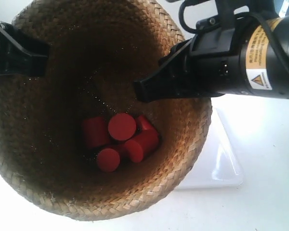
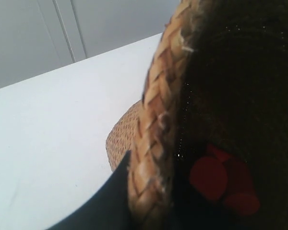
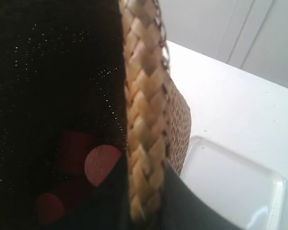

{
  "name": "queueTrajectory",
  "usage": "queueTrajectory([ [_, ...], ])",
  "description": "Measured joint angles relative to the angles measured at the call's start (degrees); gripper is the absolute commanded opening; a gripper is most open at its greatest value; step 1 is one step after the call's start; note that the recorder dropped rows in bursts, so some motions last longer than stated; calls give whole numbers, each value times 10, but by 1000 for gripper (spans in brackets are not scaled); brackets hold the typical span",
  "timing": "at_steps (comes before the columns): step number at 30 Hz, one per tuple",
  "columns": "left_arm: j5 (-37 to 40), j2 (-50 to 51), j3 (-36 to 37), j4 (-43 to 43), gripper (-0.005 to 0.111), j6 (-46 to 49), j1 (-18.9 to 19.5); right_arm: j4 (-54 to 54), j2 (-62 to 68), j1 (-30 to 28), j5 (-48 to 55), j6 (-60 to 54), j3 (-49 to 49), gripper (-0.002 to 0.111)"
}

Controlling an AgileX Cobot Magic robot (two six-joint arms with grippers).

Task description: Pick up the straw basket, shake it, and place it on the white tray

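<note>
The straw basket (image 1: 183, 159) is held up close to the exterior camera and fills most of that view. Several red cylinders (image 1: 121, 137) lie in its dark bottom. My right gripper (image 1: 159, 77) is shut on the basket's rim at the exterior view's right. In the right wrist view this gripper (image 3: 144, 191) has one finger on each side of the braided rim (image 3: 144, 110). My left gripper (image 1: 38, 55) is shut on the opposite rim. In the left wrist view the left gripper (image 2: 149, 187) pinches the braid (image 2: 156, 120). The white tray (image 1: 221, 163) lies on the table, partly hidden by the basket's right side.
A white table (image 2: 48, 143) spreads below the basket. Grey wall panels (image 2: 62, 28) stand behind its far edge. In the right wrist view the tray (image 3: 230, 187) lies just beside the basket's woven wall (image 3: 178, 124).
</note>
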Motion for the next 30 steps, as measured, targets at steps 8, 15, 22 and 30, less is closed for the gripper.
queueTrajectory([
  [8, 0, -3, 0, -1, 0, 5, -1, 14, -2, 3, 4, -1, -4, 0],
  [15, -55, -33, 11, 83, 0, -3, -29, -116, -22, 31, -17, 95, -14, 0],
  [22, -16, 2, 10, 106, 0, -45, -34, -46, 16, 21, 16, 57, -26, 0],
  [30, -17, 27, 0, 137, 0, -105, -24, -76, 38, 20, 25, 78, -26, 0],
])
